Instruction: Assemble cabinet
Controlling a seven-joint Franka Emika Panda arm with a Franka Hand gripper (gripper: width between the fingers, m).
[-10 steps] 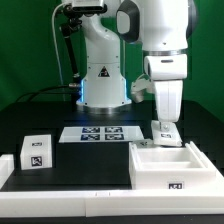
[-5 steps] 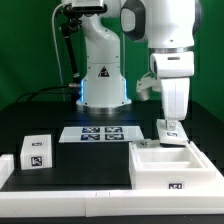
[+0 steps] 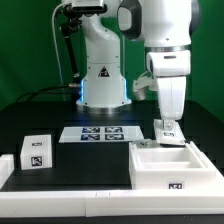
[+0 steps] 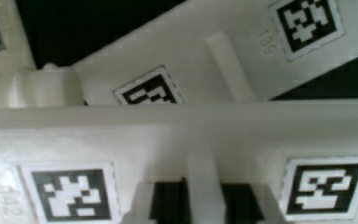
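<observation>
The gripper (image 3: pixel 165 127) has swung back toward the exterior view's left and hangs low over the rear wall of the cabinet (image 3: pixel 170 166), which lies open near the camera on that view's right. I'd guess it is wriggling a fit. I cannot tell whether the jaws grasp anything.

Exterior view: slightly raised, mid-distance, facing the robot base (image 3: pixel 103 75) across the black table (image 3: pixel 85 172).
Wrist view: very close, blurred, on tagged white panels of the cabinet (image 4: pixel 179 132).
Shared: the cabinet (image 3: pixel 150 176).

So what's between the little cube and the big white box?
In the exterior view, just bare black table between the small tagged cube and the cabinet; the marker board sits slightly behind.
</observation>
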